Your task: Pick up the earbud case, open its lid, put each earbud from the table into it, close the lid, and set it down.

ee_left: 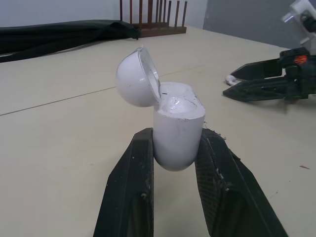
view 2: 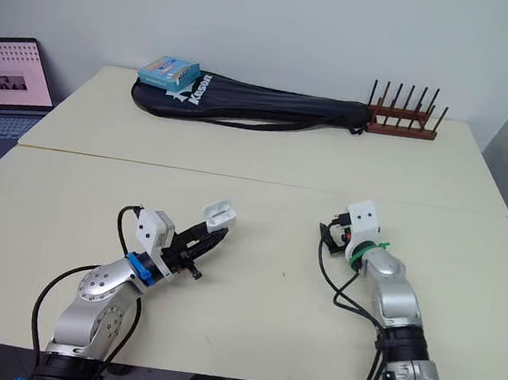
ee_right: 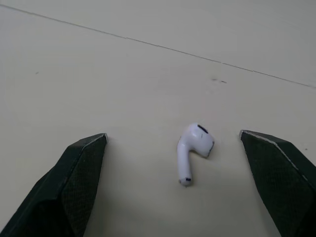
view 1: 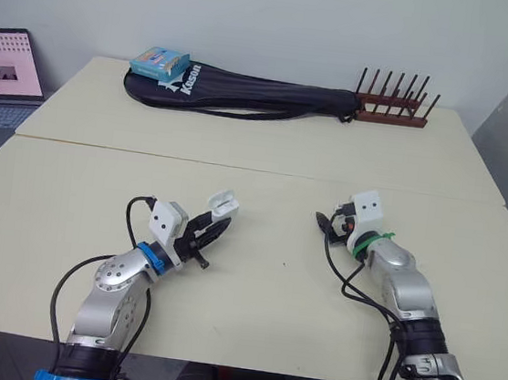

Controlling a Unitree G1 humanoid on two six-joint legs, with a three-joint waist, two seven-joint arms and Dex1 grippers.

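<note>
- A laptop (view 1: pixel 5 79) is cut off by the left edge.
- The case (ee_left: pixel 178 123) is clamped in the left gripper (ee_left: pixel 176 136) over the near table, with its lid (ee_left: pixel 134 79) swung open. Its contents cannot be made out.
- The right gripper (ee_right: pixel 173 134) is spread wide, and an earbud (ee_right: pixel 194 148) lies on the table between its fingers.
- The cream table (view 1: pixel 250 309) is crossed by a seam. A racket bag (view 1: pixel 256 94), a blue box (view 1: pixel 159 61) and a rack (view 1: pixel 392 109) are set by the white wall.
</note>
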